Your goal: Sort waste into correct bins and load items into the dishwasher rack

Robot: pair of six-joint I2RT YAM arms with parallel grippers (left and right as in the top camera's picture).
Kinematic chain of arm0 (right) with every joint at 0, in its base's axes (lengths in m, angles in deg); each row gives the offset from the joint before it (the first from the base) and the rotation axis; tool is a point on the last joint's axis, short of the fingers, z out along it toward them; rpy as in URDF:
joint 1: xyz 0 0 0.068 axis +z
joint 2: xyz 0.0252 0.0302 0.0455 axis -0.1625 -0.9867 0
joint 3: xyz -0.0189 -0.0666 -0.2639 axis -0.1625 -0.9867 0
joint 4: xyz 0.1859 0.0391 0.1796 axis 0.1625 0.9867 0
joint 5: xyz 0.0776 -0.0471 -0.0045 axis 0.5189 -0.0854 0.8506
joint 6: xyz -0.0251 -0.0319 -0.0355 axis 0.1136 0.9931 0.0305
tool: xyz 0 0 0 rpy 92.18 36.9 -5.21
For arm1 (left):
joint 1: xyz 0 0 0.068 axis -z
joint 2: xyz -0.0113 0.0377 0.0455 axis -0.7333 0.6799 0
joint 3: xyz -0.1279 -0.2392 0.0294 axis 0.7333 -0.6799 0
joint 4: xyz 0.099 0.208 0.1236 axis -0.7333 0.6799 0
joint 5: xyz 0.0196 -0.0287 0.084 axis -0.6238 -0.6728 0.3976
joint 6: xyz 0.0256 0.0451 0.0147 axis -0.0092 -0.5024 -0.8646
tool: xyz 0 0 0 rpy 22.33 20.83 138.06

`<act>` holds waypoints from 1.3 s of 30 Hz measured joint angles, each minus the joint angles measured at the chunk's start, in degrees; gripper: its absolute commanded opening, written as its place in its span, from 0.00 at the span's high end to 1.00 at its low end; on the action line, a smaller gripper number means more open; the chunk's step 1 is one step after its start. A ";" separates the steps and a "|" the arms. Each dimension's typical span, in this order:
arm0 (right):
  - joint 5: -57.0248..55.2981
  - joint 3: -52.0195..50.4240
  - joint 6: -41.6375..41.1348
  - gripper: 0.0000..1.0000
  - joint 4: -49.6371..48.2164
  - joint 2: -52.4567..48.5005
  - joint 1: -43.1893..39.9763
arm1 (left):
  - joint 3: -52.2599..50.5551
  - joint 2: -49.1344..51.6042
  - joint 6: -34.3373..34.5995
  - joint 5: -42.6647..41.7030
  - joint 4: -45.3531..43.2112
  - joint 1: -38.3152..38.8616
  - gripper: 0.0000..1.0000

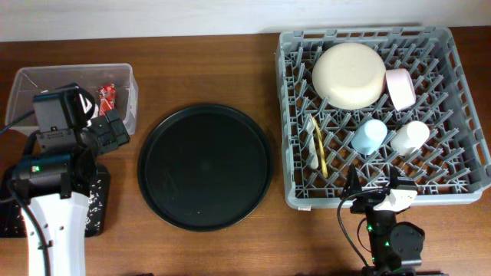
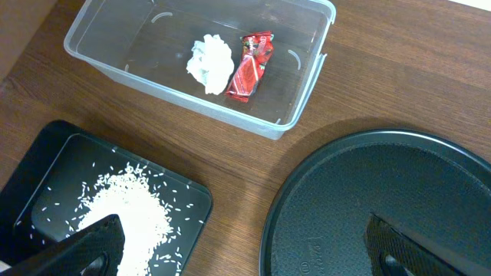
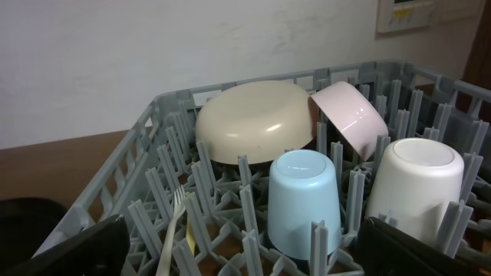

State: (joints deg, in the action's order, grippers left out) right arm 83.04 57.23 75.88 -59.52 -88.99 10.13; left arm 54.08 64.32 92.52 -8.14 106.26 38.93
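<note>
The crumpled tissue [image 2: 210, 64] and the red wrapper [image 2: 251, 66] lie in the clear tub [image 2: 307, 84]. The rice heap [image 2: 130, 207] lies in the shallow black tray [image 2: 54, 153]. My left gripper [image 2: 242, 253] is open and empty, above the wood between that tray and the round black tray [image 2: 383, 207]. In the rack [image 1: 291, 115] are the cream plate [image 1: 349, 74], pink bowl [image 1: 400, 87], blue cup [image 1: 370, 136], white cup [image 1: 410, 136], fork [image 1: 322, 157] and spoon [image 1: 313, 142]. My right gripper [image 3: 245, 253] is open and empty at the rack's front edge.
The large round black tray [image 1: 205, 166] sits between the bins and the rack. My left arm [image 1: 54, 192] covers part of the clear tub [image 1: 73, 77] and the black tray [image 1: 100, 203]. A wall stands behind the rack.
</note>
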 measured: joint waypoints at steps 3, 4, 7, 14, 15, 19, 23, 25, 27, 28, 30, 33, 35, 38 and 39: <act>0.00 0.00 0.00 0.02 0.00 0.00 0.00 | 0.00 0.00 0.00 0.00 0.00 0.00 0.01; 0.00 0.00 0.02 0.02 0.00 0.00 0.00 | 0.00 0.00 0.00 0.00 0.00 0.00 0.01; 0.00 0.00 0.02 0.02 0.00 0.00 0.00 | 0.00 0.00 0.00 0.00 0.00 0.00 0.01; 0.00 0.00 0.02 0.02 0.00 0.00 0.00 | 0.00 0.00 0.00 0.00 0.00 0.00 0.01; 0.00 0.00 0.02 0.02 0.00 0.00 0.00 | 0.00 0.00 0.00 0.00 0.00 0.00 0.01; 0.00 0.00 0.02 0.02 0.00 0.00 0.00 | 0.00 -0.20 0.00 0.00 0.02 0.00 0.01; 0.00 0.00 0.02 0.02 -0.02 0.00 0.00 | -1.70 -9.68 0.00 0.00 -0.15 0.00 0.01; 0.00 0.00 0.04 0.02 0.00 0.00 0.00 | -3.28 -15.47 0.00 0.00 -0.37 0.00 0.01; -0.02 0.00 0.00 0.02 0.00 0.02 0.00 | -7.45 -24.96 0.00 0.00 -0.22 0.00 0.01; 0.00 0.00 0.00 0.02 0.02 0.02 0.00 | -9.42 -27.82 0.00 0.00 -0.70 0.00 0.01; -0.04 0.00 0.00 0.02 -0.04 0.02 0.00 | -15.17 -34.07 0.00 -0.02 0.22 0.00 0.01; -0.04 0.00 0.02 0.02 -0.02 0.02 0.00 | -21.14 -40.72 0.00 0.00 0.85 0.00 0.01; -0.02 0.00 0.00 0.02 0.00 0.02 0.00 | -25.59 -44.35 0.00 -0.04 0.87 0.00 0.01; -0.02 0.00 0.02 0.02 0.00 0.00 0.00 | -30.86 -47.80 0.00 -1.60 -6.01 0.26 0.01; -0.04 0.00 0.00 0.02 0.00 0.00 0.00 | -32.70 -49.05 0.02 -2.27 -9.20 0.94 0.01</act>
State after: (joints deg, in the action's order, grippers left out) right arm 82.99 57.23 75.88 -59.52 -88.99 10.13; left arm 21.38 15.27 92.54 -10.42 97.06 39.87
